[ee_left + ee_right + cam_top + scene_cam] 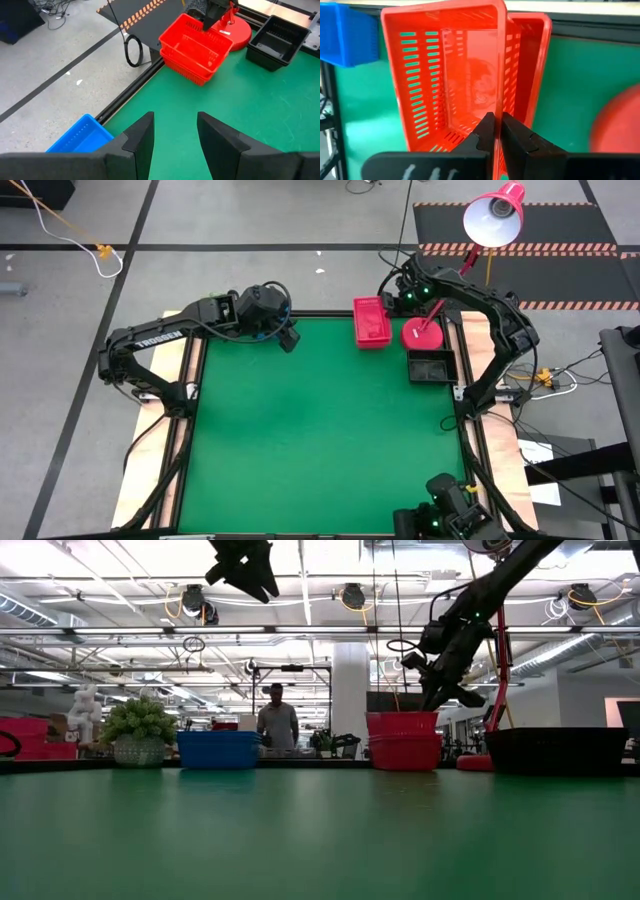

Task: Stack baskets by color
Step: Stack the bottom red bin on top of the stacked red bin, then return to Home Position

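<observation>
The right gripper (497, 131) pinches the rim of the top red basket (455, 70), stacked askew at the table's one o'clock edge (beside the black basket (432, 366)). Uneven release could tip it. The left gripper (175, 135) hovers half-open at eleven o'clock.

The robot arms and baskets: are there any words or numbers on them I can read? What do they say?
"TROSSEN": white letters along the left arm, read from the high view.
Red baskets: no words; only slots in their sides.
Black basket: no words seen.
Blue basket: no words seen.
Lamp: no words seen.
Right arm: no readable lettering.
</observation>
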You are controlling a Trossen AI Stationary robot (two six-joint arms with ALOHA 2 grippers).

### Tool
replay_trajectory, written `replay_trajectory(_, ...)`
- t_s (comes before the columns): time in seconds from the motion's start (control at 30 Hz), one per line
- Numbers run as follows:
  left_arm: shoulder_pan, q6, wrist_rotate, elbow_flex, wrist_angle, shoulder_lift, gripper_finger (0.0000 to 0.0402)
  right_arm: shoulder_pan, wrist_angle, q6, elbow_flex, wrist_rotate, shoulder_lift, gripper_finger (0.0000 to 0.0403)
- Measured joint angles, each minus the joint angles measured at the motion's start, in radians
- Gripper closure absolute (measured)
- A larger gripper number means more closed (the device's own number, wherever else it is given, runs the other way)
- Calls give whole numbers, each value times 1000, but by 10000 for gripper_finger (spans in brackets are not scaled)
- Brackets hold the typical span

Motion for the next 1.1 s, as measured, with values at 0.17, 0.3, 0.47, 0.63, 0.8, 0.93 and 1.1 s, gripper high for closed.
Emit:
replay_trajectory(0.17, 0, 2, 0, 0, -1, 0, 252, 0, 19, 14, 0, 0, -1, 390)
replay_trajectory(0.3, 0, 2, 0, 0, -1, 0, 252, -2, 17, 15, 0, 0, -1, 390)
replay_trajectory(0.47, 0, 2, 0, 0, -2, 0, 252, 0, 16, 16, 0, 2, -1, 390)
replay_trajectory(0.63, 0, 2, 0, 0, -2, 0, 252, 0, 16, 24, 0, 2, -1, 388)
replay_trajectory(0.8, 0, 2, 0, 0, -2, 0, 252, 0, 12, 24, 0, 1, -1, 355)
replay_trajectory(0.93, 0, 2, 0, 0, -2, 0, 252, 0, 1, 24, 0, 2, -1, 315)
replay_trajectory(1.1, 0, 2, 0, 0, -2, 0, 252, 0, 2, 24, 0, 1, -1, 281)
